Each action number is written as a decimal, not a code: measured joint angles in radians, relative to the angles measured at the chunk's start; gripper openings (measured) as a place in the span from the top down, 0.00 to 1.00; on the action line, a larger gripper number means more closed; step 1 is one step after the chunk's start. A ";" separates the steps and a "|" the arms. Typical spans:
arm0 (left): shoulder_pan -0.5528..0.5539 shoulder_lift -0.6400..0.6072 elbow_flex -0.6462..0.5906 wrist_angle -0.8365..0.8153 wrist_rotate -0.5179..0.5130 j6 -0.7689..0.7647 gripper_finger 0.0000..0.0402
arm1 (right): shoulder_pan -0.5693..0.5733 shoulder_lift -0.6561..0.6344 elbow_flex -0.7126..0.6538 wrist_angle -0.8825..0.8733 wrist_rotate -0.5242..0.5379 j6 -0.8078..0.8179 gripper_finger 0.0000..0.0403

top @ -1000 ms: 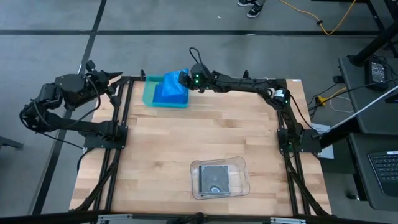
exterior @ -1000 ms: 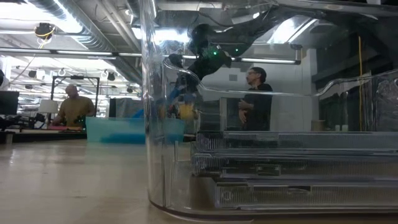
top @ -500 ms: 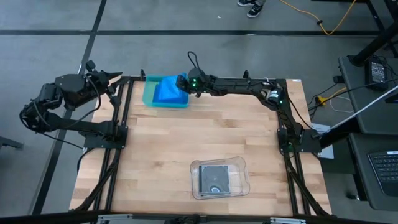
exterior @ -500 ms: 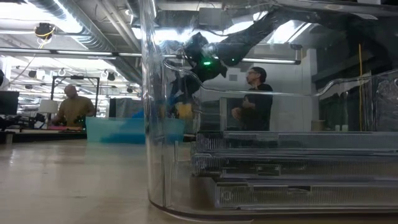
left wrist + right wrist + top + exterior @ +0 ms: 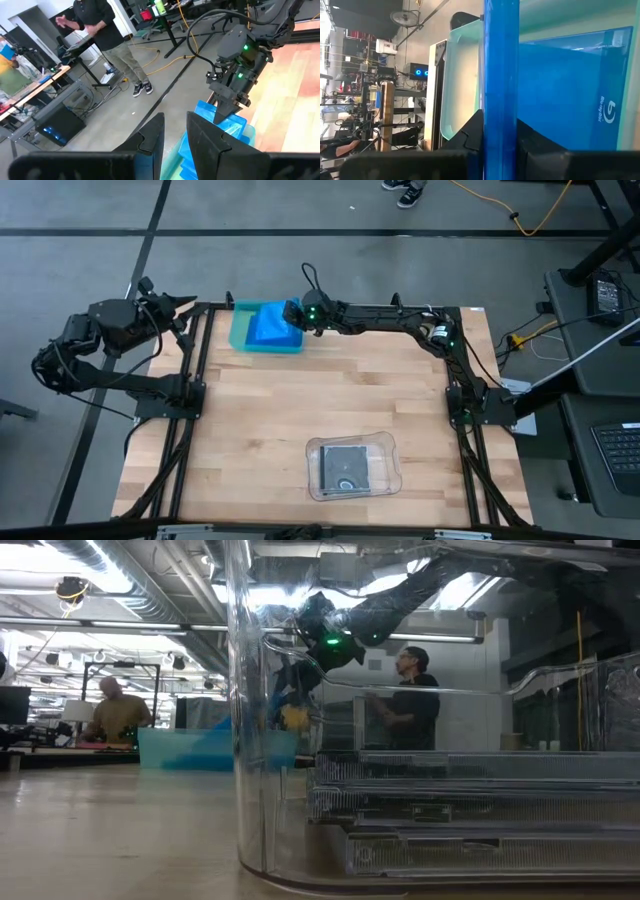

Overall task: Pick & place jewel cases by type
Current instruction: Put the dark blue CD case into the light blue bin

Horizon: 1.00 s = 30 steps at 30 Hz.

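A teal tray (image 5: 240, 330) stands at the table's far left edge with a bright blue jewel case (image 5: 565, 90) lying flat in it. My right gripper (image 5: 296, 315) reaches over the tray's right side and is shut on another blue case (image 5: 272, 326), which shows edge-on in the right wrist view. Dark square cases (image 5: 345, 468) lie stacked in the clear tray (image 5: 385, 448) near the front edge. My left gripper (image 5: 176, 137) waits folded back beyond the table's left edge, its fingers a narrow gap apart around nothing. My right gripper pinches the blue case by one edge (image 5: 500, 125), a finger (image 5: 472, 132) on each broad face. The fingers come from the table's right, slanting down. The case is tilted over the teal tray above the flat blue case; whether its low end touches there, I cannot tell.
People stand and sit in the room beyond the far edge (image 5: 410, 700). The clear tray's wall (image 5: 245, 740) fills most of the low view. Bare wood lies between the two trays (image 5: 320, 395).
My right gripper has sunk a little toward the teal tray and gone slightly toward the table's left edge, carrying the blue case down into the tray. For the last half second it has held still.
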 joint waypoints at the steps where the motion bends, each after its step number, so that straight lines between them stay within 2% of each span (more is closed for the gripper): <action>1: 0.000 0.000 0.000 0.000 0.000 0.000 0.81 | 0.000 0.000 0.000 0.000 0.000 -0.001 0.88; 30: 0.000 0.000 0.000 0.001 -0.004 -0.008 0.82 | 0.000 0.000 0.000 0.024 0.016 0.006 0.88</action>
